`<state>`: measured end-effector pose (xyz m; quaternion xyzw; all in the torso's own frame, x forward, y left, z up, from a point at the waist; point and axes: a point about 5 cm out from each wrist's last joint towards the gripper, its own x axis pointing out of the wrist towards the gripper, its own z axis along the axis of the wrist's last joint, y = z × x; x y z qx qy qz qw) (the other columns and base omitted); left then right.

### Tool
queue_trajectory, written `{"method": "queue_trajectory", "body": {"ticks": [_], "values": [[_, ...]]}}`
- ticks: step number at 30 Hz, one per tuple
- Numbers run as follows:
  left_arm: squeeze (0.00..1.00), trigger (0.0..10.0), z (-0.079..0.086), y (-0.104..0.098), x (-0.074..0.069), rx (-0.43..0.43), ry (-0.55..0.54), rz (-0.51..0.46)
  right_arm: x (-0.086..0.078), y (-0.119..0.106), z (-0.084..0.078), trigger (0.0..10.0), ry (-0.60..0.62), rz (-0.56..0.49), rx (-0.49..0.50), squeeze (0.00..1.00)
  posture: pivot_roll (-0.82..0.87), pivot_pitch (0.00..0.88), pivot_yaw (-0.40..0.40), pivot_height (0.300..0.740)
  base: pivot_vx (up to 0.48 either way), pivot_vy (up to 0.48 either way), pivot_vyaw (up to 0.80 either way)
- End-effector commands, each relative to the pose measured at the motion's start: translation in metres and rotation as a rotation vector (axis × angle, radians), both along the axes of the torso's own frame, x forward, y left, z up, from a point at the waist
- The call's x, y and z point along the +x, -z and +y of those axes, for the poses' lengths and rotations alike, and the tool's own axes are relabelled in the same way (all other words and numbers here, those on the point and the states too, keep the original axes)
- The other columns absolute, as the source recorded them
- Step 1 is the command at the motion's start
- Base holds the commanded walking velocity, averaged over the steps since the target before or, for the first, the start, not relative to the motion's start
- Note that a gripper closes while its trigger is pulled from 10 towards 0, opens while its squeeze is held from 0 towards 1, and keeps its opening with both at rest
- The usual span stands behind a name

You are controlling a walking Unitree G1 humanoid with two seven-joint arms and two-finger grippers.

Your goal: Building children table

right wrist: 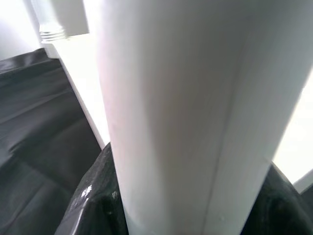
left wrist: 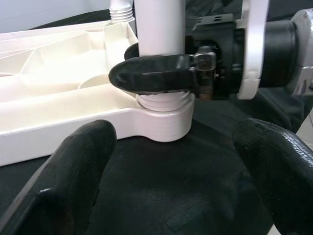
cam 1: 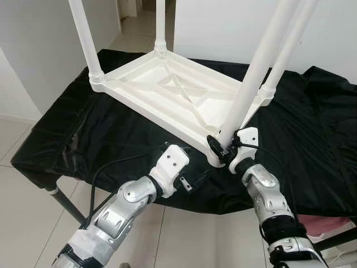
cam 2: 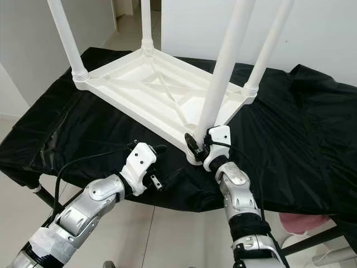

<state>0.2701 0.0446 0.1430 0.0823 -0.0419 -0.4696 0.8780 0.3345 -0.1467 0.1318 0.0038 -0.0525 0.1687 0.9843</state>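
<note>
While the left end effector (left wrist: 166,171) hovers released near the surface's (cam 1: 312,139) front edge, the right end effector (cam 1: 222,146) grasps the fourth leg (cam 1: 259,67) at the inverted tabletop's (cam 1: 167,89) nearest corner socket. Step: seating this leg; next likely calls for twisting it home.

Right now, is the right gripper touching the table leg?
Touching: the left wrist view shows the right gripper clamped around the leg just above its socket.

The upturned children's table (cam 1: 167,89) and its legs (cam 1: 254,72) look like smooth, glossy white plastic; beneath lies a crinkled, faintly shiny black cloth (cam 1: 312,139).
</note>
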Motion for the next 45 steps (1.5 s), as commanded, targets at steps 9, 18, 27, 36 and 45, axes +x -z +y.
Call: {"method": "queue_trajectory", "body": {"ticks": [9,18,27,36,45], "values": [[0.00,10.0,-0.004,0.002,-0.003,0.024,0.095,0.005,-0.019,0.026,-0.010,10.0,0.566,0.139,0.078,0.00,0.00,0.069,-0.040,0.740,0.000,0.000,0.00],[0.00,10.0,-0.007,0.002,-0.005,0.014,0.101,0.008,-0.017,0.011,0.010,10.0,0.444,0.063,0.102,0.00,-0.01,0.072,-0.035,0.740,0.000,0.000,0.00],[0.00,10.0,-0.005,0.001,-0.003,0.016,0.094,0.004,-0.018,0.006,0.015,10.0,0.444,0.059,0.119,0.66,0.00,0.077,-0.039,0.740,0.000,0.000,0.00],[0.00,10.0,-0.005,0.001,-0.005,0.012,0.092,0.009,-0.023,-0.002,0.005,10.0,0.299,-0.001,0.100,0.00,0.00,0.081,-0.039,0.740,0.000,0.000,0.00],[0.00,10.0,-0.004,0.002,-0.005,0.019,0.096,0.010,-0.020,-0.007,-0.012,10.0,0.111,-0.020,0.056,0.00,-0.01,0.080,-0.037,0.740,0.000,0.000,0.00]]}}
